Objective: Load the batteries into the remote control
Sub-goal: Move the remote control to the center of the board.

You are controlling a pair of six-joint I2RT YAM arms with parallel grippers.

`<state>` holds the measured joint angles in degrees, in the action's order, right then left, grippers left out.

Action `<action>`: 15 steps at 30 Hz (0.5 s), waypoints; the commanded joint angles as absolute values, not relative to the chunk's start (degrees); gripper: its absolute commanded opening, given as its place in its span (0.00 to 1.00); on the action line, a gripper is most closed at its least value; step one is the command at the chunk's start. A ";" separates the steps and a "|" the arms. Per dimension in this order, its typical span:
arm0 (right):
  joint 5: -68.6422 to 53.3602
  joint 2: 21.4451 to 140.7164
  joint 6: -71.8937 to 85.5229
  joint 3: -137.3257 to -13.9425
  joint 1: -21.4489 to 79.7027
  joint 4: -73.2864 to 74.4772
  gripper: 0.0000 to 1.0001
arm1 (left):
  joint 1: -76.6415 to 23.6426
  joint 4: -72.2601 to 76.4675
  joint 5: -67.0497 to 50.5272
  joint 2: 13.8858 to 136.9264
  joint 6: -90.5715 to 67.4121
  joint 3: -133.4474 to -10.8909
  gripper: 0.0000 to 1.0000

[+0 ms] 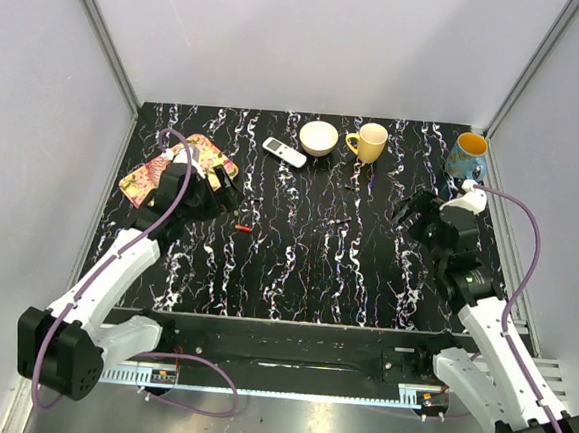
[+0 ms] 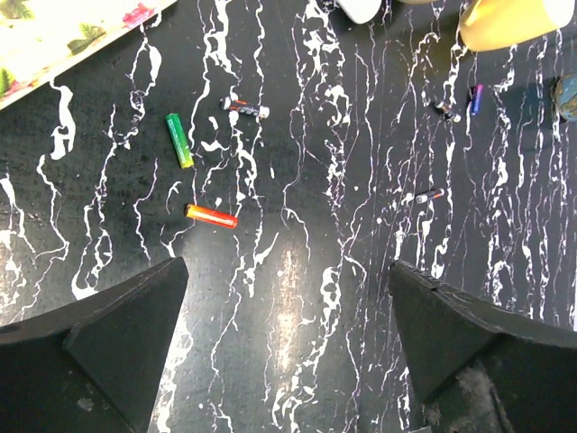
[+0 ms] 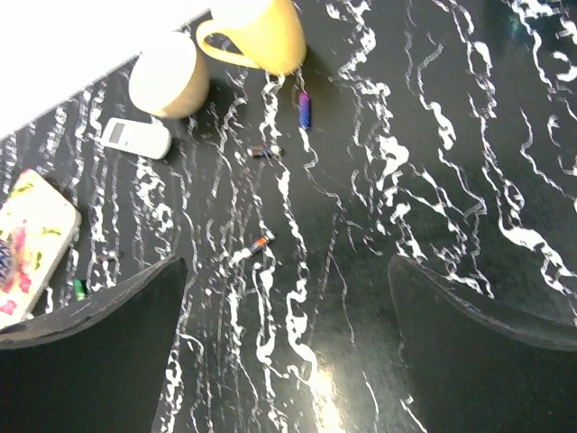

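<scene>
The slim white remote control [image 1: 284,152] lies at the back of the table, left of the cream bowl [image 1: 319,138]; it also shows in the right wrist view [image 3: 135,137]. Loose batteries lie scattered: an orange one [image 2: 211,216], a green one [image 2: 179,140], a dark one [image 2: 245,108], a purple one [image 3: 305,109] and a small one [image 3: 260,244]. My left gripper [image 1: 226,193] is open and empty over the table [image 2: 287,271], near the orange battery [image 1: 243,228]. My right gripper [image 1: 410,211] is open and empty [image 3: 287,266], away from the batteries.
A floral tray [image 1: 178,168] lies at the back left beside my left arm. A yellow mug [image 1: 369,142] stands right of the bowl. A blue mug [image 1: 467,155] stands at the back right corner. Grey walls close in the table.
</scene>
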<state>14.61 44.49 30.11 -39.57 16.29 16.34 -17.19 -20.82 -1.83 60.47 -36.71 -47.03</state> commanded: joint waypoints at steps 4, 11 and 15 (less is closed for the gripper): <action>10.46 50.25 31.99 -48.58 16.35 14.14 1.00 | -16.87 -14.59 -1.14 65.73 -41.83 -50.27 0.99; 9.05 58.53 29.53 -56.42 19.41 20.65 1.00 | -17.57 -12.83 -0.18 75.40 -42.80 -58.61 0.94; 12.21 60.64 29.26 -58.01 23.11 24.42 1.00 | -18.72 -14.14 5.70 84.16 -44.02 -64.85 0.93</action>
<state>10.44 59.55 30.37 -54.83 20.32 20.03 -17.69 -16.69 0.23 78.04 -42.13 -57.47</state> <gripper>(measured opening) 0.994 0.941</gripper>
